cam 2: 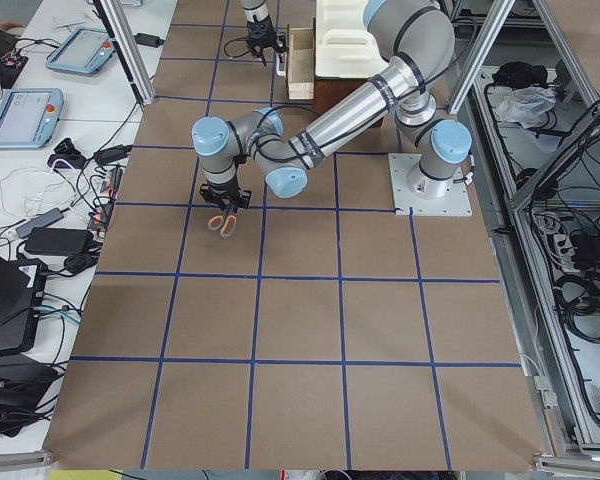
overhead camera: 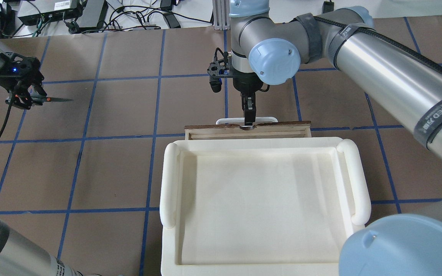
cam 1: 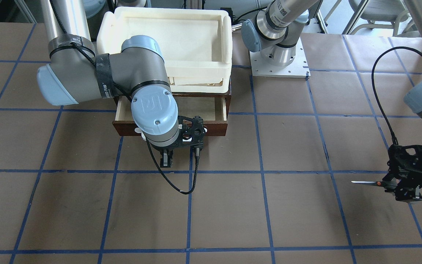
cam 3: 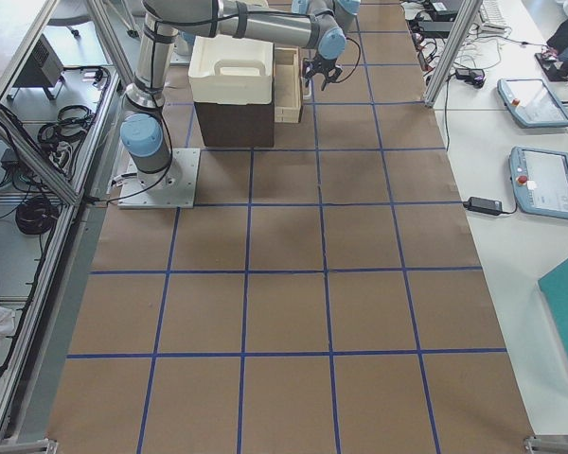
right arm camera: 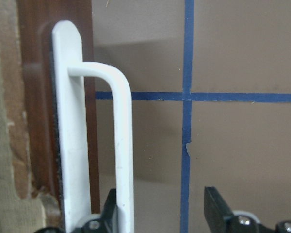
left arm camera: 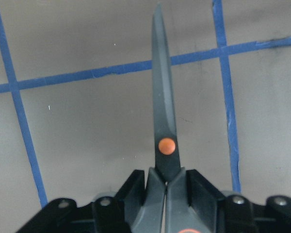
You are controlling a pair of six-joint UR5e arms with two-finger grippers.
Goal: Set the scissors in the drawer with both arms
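My left gripper (cam 1: 406, 190) is shut on the scissors (cam 1: 366, 182) and holds them above the table, far from the drawer. The left wrist view shows the closed blades and orange pivot (left arm camera: 167, 145) sticking out from the shut fingers (left arm camera: 153, 204). The dark brown drawer (cam 1: 216, 129) is pulled partly out, and its pale inside (cam 1: 211, 106) shows. My right gripper (cam 1: 167, 161) is open at the drawer's white bar handle (right arm camera: 123, 160). The bar lies just inside one finger (right arm camera: 110, 213); the other finger (right arm camera: 216, 208) is well apart from it.
A cream-white plastic tray (cam 1: 108, 40) sits on top of the cabinet above the drawer. The right arm's wrist (cam 1: 148, 91) hangs over the drawer's opening. A black cable (cam 1: 192, 183) loops below the right wrist. The left arm's base plate (cam 1: 278, 69) stands beside the cabinet.
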